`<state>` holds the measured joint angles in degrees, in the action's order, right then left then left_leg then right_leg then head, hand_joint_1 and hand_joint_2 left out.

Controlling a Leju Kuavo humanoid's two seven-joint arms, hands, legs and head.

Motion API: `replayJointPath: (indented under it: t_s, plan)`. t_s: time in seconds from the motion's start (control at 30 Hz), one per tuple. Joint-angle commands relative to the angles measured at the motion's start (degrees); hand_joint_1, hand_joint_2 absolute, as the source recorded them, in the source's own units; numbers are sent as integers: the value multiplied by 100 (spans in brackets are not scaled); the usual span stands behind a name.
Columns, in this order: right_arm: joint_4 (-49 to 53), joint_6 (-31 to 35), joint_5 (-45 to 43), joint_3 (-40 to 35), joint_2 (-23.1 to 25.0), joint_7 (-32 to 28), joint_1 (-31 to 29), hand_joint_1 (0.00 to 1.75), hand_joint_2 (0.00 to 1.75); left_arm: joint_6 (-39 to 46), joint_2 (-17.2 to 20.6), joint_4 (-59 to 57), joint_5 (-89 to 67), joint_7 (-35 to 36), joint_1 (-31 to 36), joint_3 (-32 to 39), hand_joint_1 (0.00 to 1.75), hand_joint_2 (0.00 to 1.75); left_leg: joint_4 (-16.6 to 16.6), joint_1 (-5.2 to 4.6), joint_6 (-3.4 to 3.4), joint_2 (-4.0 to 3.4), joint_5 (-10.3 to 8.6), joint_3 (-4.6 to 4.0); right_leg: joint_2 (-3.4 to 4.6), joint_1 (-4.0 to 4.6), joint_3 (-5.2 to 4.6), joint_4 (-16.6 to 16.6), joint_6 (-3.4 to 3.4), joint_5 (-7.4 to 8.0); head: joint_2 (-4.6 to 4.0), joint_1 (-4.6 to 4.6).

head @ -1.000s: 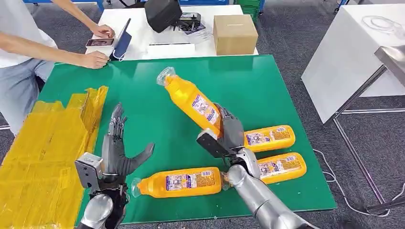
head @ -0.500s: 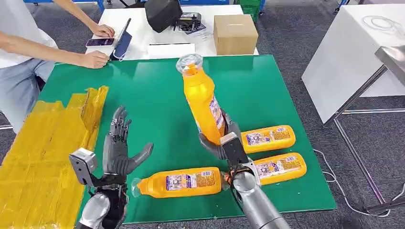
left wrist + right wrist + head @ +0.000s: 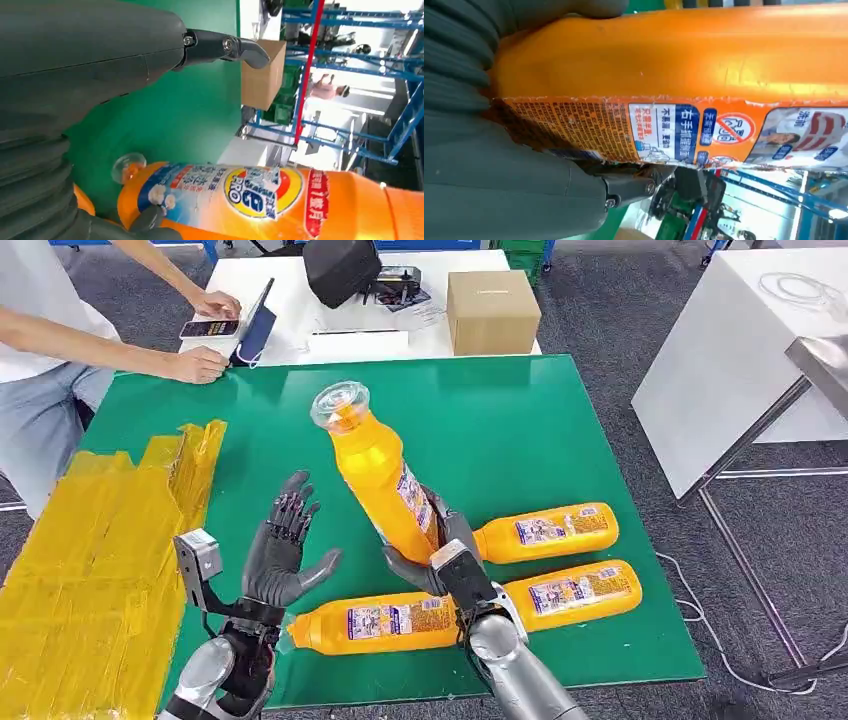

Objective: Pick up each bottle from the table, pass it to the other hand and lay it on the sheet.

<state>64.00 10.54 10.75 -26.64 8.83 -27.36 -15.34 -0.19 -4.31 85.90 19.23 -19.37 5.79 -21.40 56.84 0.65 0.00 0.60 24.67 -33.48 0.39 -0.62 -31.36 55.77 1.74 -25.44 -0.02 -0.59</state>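
Right hand [image 3: 440,558] clamped on lifted bottle [image 3: 378,472], swinging it toward our left hand [image 3: 280,558].
Since a second ago we've tipped the bottle upright and then leaned its cap left, closer to the left hand, which has moved toward the bottle with fingers spread, holding nothing. Handover looks imminent but not done. Three more bottles lie on the green surface [image 3: 520,420]: one in front [image 3: 380,620], two to the right [image 3: 548,530] [image 3: 575,592]. Yellow sheet [image 3: 90,540] sits at left.

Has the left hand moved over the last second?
Yes. The left hand has shifted away from the yellow sheet, toward the raised bottle that the right hand holds; its fingers are spread and it holds nothing.
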Motion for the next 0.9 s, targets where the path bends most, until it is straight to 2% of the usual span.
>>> replayJointPath:
  t_s: [0.03,0.2,0.9]
  plan:
    - [-717,-119,-94,-176,-37,40,-425,175,175,-324,238,-254,44,-8,224,-408,0,175,-5,1,4,-11,10,35,0,4,36,-9,-7,-7,0,2]
    - [-865,-165,-89,-194,-29,77,-490,175,175,-352,248,-207,18,-14,221,-458,0,175,-4,-1,2,-5,1,9,0,0,10,-5,-2,0,0,0]
    - [-865,-165,-89,-194,-29,77,-490,175,175,-352,248,-207,18,-14,221,-458,0,175,-2,0,2,-7,7,20,-1,2,22,-4,-6,-5,0,0]
